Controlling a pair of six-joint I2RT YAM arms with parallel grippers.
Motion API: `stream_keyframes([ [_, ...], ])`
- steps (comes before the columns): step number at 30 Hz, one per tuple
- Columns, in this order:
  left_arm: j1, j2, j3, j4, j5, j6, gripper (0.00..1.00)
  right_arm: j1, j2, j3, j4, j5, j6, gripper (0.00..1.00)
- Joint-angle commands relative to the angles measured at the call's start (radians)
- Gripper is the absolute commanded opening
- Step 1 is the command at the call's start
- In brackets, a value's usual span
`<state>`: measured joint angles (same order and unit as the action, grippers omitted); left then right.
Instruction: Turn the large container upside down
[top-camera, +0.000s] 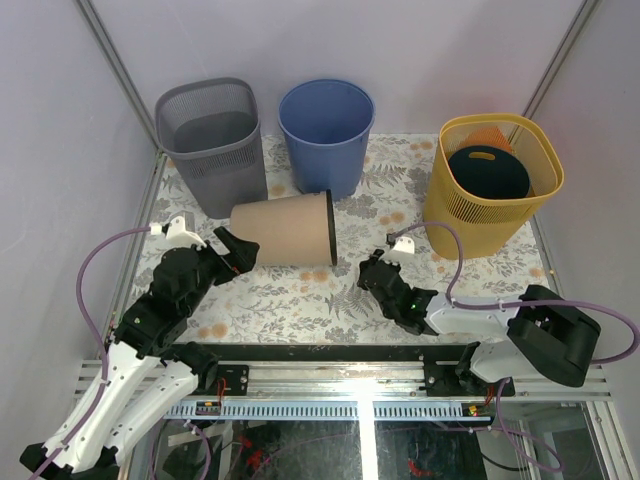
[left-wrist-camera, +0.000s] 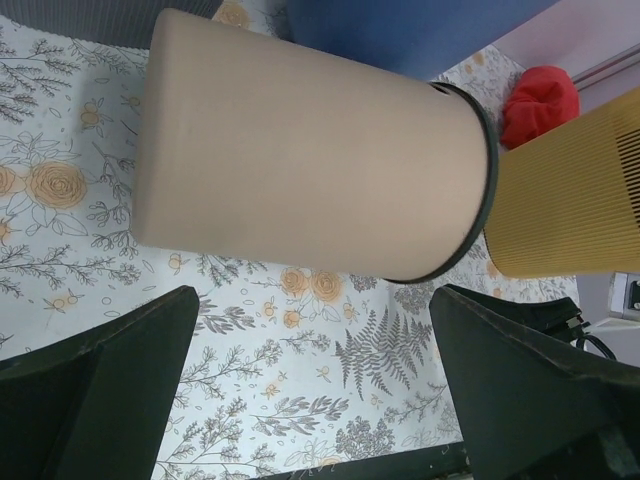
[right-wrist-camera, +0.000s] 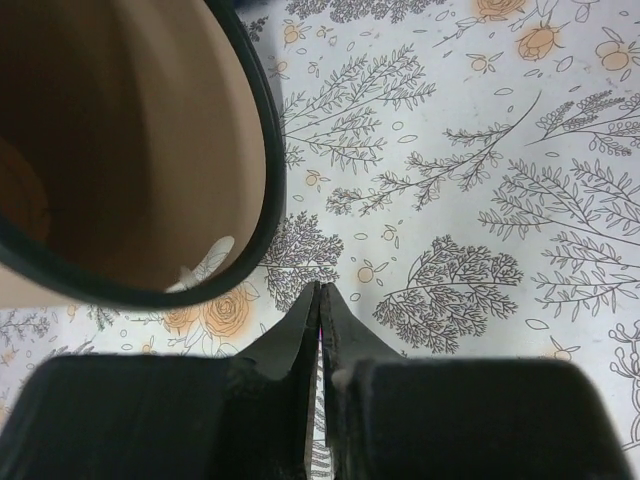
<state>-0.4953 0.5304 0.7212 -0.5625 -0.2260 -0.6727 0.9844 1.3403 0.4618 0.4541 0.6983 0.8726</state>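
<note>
The large container (top-camera: 285, 230) is a tan bin with a black rim. It lies on its side in the middle of the floral cloth, with its mouth facing right. My left gripper (top-camera: 236, 250) is open at the container's closed base end, just short of it. In the left wrist view the tan wall (left-wrist-camera: 310, 170) fills the space ahead of the left gripper (left-wrist-camera: 315, 300), whose jaws stand wide apart with nothing between them. My right gripper (top-camera: 372, 268) is shut and empty, low above the cloth just right of the mouth. The right wrist view shows the rim and the hollow inside (right-wrist-camera: 120, 150), with the right gripper (right-wrist-camera: 322, 290) beside it.
A grey mesh bin (top-camera: 212, 140) and a blue bin (top-camera: 327, 132) stand upright just behind the tan one. A yellow slotted basket (top-camera: 440, 195) holding a dark item and an orange one stands at the back right. Something red (left-wrist-camera: 540, 100) shows behind it in the left wrist view.
</note>
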Motion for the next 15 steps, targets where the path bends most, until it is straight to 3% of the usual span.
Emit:
stream_keyframes([
  [1,0.006,-0.013,-0.026,0.024,-0.02,0.031,1.0,-0.001,0.021,0.077,0.006,0.023,-0.038,0.09],
  [5,0.006,-0.013,-0.057,0.051,-0.018,0.032,1.0,0.01,0.034,0.164,-0.047,0.012,-0.106,0.27],
  [8,0.006,0.025,-0.051,0.04,-0.024,0.026,1.0,0.034,0.058,0.28,-0.12,0.037,-0.157,0.35],
  [15,0.006,0.131,-0.046,0.012,-0.026,-0.001,1.0,0.077,0.134,0.49,-0.269,0.078,-0.196,0.39],
])
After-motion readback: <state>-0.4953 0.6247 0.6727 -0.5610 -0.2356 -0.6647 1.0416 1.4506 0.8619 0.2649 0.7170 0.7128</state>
